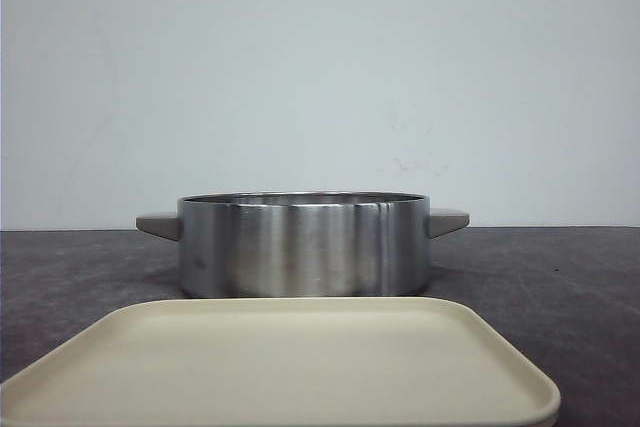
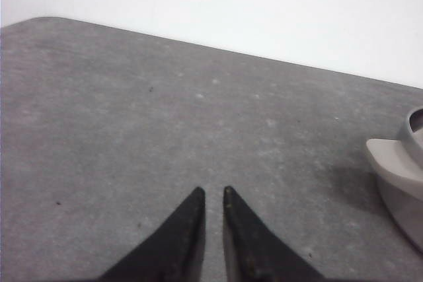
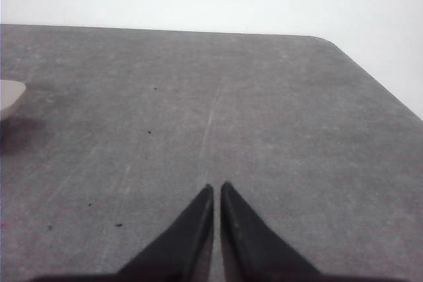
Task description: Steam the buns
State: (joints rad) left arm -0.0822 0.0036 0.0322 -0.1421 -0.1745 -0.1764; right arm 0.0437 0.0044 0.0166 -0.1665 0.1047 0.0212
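The left gripper [image 2: 213, 193] hovers over bare grey table [image 2: 132, 137] to the left of the steel pot [image 1: 303, 245], fingers nearly pressed together around nothing; its wrist view shows only the pot's left handle [image 2: 396, 163]. In the front view a cream tray [image 1: 280, 367] lies just before the pot, and no buns appear in any view. The right gripper [image 3: 217, 188], fingers likewise almost closed and empty, hovers right of the pot, with open table reaching the rounded far corner.
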